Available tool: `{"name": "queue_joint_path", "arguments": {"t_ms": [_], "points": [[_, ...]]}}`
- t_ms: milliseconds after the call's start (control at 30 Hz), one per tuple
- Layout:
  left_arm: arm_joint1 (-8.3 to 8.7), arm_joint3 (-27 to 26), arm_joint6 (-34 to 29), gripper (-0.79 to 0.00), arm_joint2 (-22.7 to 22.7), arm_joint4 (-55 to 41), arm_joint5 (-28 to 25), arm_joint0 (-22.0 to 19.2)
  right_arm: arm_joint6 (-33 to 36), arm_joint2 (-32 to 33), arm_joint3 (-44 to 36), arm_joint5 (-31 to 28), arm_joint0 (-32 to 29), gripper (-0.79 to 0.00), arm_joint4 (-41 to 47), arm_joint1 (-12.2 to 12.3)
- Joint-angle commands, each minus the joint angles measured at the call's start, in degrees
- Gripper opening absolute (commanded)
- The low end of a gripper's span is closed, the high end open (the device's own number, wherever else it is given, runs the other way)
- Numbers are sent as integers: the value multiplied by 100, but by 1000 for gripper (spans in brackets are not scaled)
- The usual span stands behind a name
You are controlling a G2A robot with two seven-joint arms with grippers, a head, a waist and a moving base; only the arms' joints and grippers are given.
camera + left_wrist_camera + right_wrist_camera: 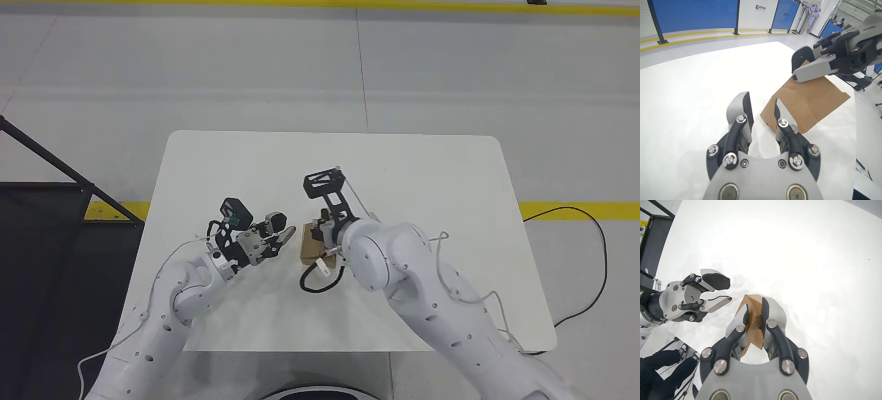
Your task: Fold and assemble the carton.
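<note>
Pinching the carton [754, 330] edge, right fingers [775, 308] stand near spread left fingers [734, 108].

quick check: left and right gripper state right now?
Left gripper: jaws open, holding nothing.
Right gripper: jaws shut on the carton.

bright overhead light glares off the table [791, 247], shadows faint.
</note>
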Motion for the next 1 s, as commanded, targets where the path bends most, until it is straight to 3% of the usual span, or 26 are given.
{"name": "queue_joint_path", "arguments": {"t_ms": [0,200,333,967], "points": [[1,-1,4,-443,-3,3,-2,4,9,-4,20,-11,10,-686,-8,-15],[6,-4,12,-440,-10,0,-22,14,26,3,122,-55,43,-696,-3,-71],[8,-6,14,-440,-13,0,-24,17,46,4,167,-70,58,-785,-16,-106],[14,-24,6,-431,-6,-12,-13,14,84,119,280,-185,26,-785,-49,-233]]}}
